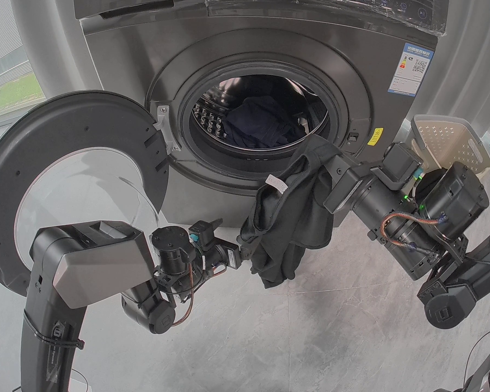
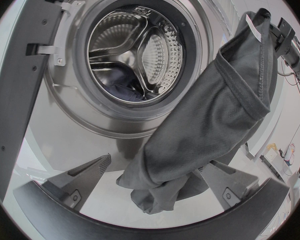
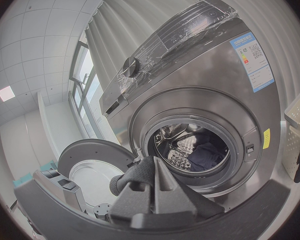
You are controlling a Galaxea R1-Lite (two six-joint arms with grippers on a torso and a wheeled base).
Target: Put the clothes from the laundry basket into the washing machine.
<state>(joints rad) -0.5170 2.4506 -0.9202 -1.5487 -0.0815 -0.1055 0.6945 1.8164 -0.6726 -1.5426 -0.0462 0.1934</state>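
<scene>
1. Floor (image 1: 321,328) is pale grey marble-look tile, big slabs, with thin seams crossing the lower half of the head view.
2. A pleated whitish curtain (image 1: 468,55) hangs in the upper right, with more of it in the upper left.
3. There's a window (image 1: 8,77) at the far left edge, with daylight and a strip of green outside.
4. Ceiling (image 3: 40,24) is white grid panels, and one square light panel (image 3: 6,93) is glowing.
5. Plain white wall (image 3: 20,144) below that, and tall windows (image 3: 85,70) next to the curtain.

A black garment (image 1: 288,213), bunched (white tag showing), is hanging just before the gray washing machine (image 1: 245,34) and its open porthole; a dark blue piece (image 1: 258,121) is lying inside its drum, while the beige perforated laundry basket (image 1: 452,140) is standing beside the machine.
</scene>
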